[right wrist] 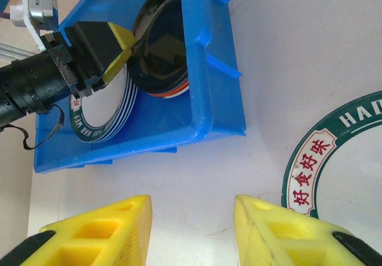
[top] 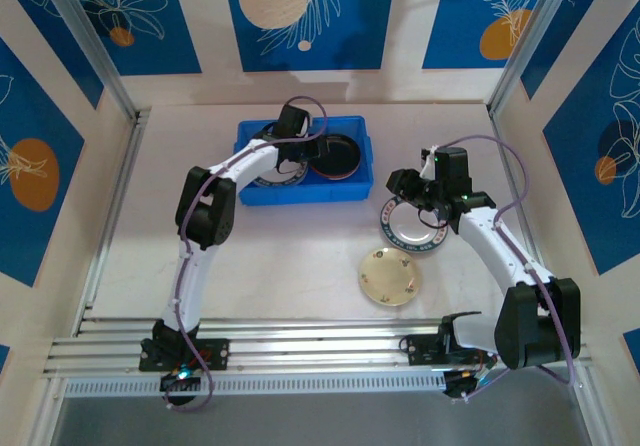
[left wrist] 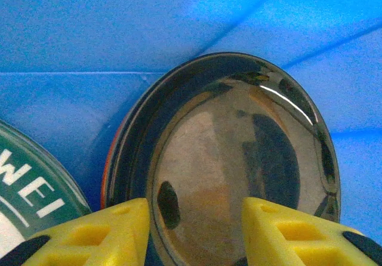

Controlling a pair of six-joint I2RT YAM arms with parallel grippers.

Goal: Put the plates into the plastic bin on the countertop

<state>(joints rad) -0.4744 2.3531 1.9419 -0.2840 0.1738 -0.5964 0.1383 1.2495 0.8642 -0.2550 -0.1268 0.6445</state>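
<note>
The blue plastic bin [top: 352,189] stands at the back middle of the countertop [top: 300,256]. In it a glossy black plate [left wrist: 239,158] leans on an orange-edged one, beside white plates with dark lettered rims [right wrist: 98,120]. My left gripper [left wrist: 194,230] is open just over the black plate, its fingers [left wrist: 113,230] apart with the plate's face showing between them. On the countertop lie a white plate with a green rim [top: 415,228] and a cream plate [top: 390,276]. My right gripper [right wrist: 194,230] hangs open over bare countertop, left of the green-rimmed plate [right wrist: 334,158].
Metal rails [top: 300,341] run along the near edge, with upright posts at the back corners. Blue patterned walls close in the back and both sides. The left arm [top: 205,206] stretches over the countertop's left half to the bin.
</note>
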